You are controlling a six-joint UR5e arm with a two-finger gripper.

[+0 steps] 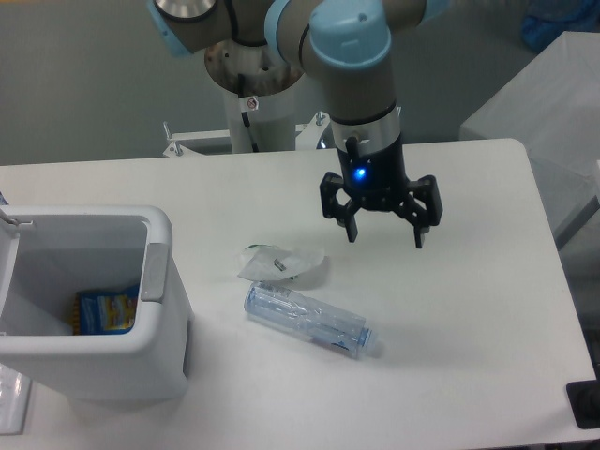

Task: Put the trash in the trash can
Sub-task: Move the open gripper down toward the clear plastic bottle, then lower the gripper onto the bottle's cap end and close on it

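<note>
Two pieces of trash lie on the white desk [469,309], near its middle, and neither has gone into the bin yet. One is a crumpled white wrapper [282,263] with small green marks. The other is a clear, partly crushed plastic bottle [307,320] that lies on its side just in front of the wrapper, its white cap pointing toward the right edge of the desk. The two look to be touching or very nearly so where the wrapper's lower edge meets the bottle's end; I cannot tell which.

At the left edge stands the trash can [159,272], a boxy white bin with a thick rim and a grey strip on its right edge. Something blue and yellow [105,310], perhaps a packet, already sits inside it, but what it is cannot be made out.

Above the desk, toward its far edge and to the right of the wrapper, hangs the gripper [382,230], pointing down with its jaws spread wide and nothing between them. It is apart from both pieces.

Judging by this, the task is at its start: both pieces remain to be picked up, carried left and dropped into the can. The wrapper is the nearer one to the gripper.
</note>
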